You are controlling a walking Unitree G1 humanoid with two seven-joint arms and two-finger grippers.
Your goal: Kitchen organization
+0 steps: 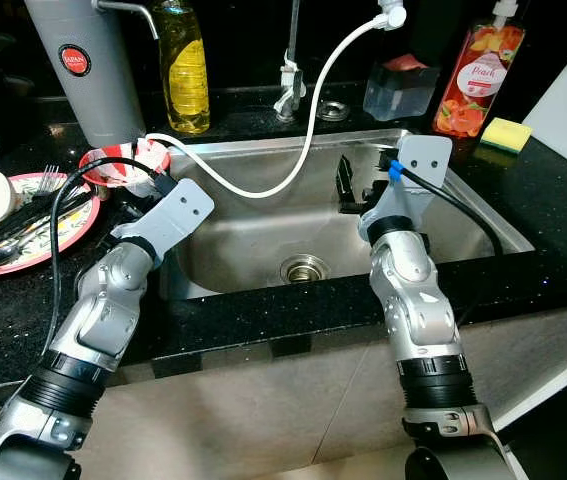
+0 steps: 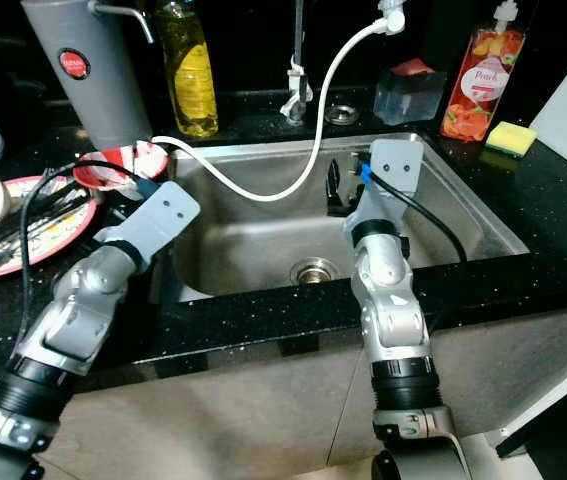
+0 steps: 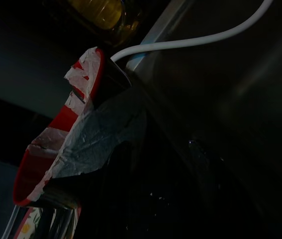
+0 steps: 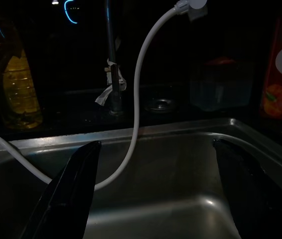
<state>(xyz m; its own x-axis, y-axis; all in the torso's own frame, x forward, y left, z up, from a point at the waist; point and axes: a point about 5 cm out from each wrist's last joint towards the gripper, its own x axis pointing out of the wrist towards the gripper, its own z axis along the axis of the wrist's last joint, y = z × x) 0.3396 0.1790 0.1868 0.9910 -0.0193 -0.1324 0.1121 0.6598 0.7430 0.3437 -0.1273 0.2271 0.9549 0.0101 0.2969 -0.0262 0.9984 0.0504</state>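
left gripper [image 1: 153, 185]: at red bowl [image 1: 123, 165] beside sink [image 1: 443, 205], jaws i cannot tell
right gripper [image 4: 155, 194]: over sink, jaws spread
advice: i would grip the rim slowly

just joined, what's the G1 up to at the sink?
It stands at the steel sink with both arms forward and nothing held. The right end effector hangs over the basin, fingers wide apart, facing the white hose that loops from the tap. The left end effector reaches toward the red-and-white bowl on the counter beside the sink's left rim; its fingers can't be made out. A plate of dirty utensils sits farther left.
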